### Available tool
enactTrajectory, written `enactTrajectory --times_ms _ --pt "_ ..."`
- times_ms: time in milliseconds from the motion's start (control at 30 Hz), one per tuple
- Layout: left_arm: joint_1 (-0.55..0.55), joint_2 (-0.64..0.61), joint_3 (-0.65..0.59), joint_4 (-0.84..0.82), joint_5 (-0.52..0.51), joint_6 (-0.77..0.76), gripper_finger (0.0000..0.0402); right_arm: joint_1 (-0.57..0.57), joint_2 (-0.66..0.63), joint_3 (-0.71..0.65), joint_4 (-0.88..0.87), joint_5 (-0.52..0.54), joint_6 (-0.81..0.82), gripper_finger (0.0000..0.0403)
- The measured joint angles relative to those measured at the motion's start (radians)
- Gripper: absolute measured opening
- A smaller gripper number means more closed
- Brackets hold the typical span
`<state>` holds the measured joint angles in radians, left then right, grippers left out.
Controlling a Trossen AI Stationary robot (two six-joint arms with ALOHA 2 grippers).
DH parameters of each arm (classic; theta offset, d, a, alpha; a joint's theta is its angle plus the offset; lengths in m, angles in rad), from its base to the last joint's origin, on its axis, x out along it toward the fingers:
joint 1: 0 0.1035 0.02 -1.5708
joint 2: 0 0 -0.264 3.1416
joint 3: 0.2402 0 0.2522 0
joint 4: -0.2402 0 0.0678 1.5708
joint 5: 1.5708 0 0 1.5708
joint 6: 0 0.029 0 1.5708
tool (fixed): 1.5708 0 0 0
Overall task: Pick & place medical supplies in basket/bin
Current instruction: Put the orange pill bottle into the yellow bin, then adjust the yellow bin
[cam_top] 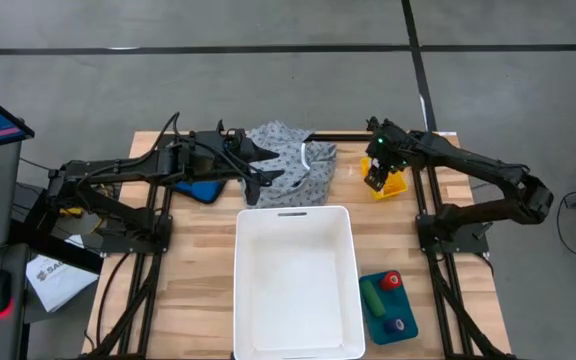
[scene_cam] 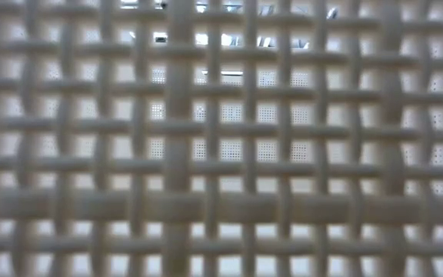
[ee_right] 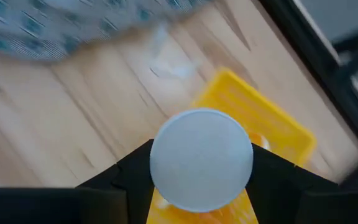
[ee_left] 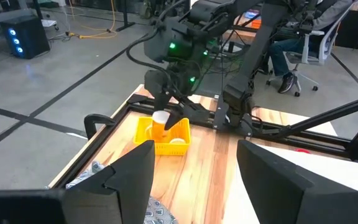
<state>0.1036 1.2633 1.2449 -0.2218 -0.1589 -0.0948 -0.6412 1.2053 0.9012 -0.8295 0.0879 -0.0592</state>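
White cap of orange pill bottle (ee_right: 201, 158) up close, pinched by right pincer (ee_left: 166, 119) over yellow tray (ee_left: 161, 138) on counter (cam_top: 198, 290). Lift straight, carry to white bin (cam_top: 295, 280). Left pincer (cam_top: 266, 180) spread over dotted garment (cam_top: 293, 160).

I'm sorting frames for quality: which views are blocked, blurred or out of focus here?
Low view: filled by the blurred white woven basket wall, far too close to focus. Right wrist view: the grey-white dotted fabric garment is smeared, while the white-capped orange pill bottle in the right gripper looks soft. High view: evenly lit.
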Motion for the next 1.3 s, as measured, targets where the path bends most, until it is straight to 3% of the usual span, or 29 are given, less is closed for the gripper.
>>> enactTrajectory --times_ms 133,667,967,1300 --pt "0.0 0.0 0.0 0.005 0.0 0.0 0.0218 -0.021 0.008 -0.001 -0.066 0.075 0.02 0.0208" --pt "-0.005 0.0 0.0 0.014 0.0 0.003 0.0218 -0.053 0.01 -0.076 -0.032 0.075 0.165 0.0215" --pt "-0.005 0.0 0.0 0.014 0.0 0.0 0.0218 -0.06 0.01 -0.076 -0.034 0.079 0.16 0.0257" --pt "-0.005 0.0 0.0 0.014 0.0 0.0 0.0218 -0.081 -0.02 -0.075 -0.047 0.224 0.232 0.0265"
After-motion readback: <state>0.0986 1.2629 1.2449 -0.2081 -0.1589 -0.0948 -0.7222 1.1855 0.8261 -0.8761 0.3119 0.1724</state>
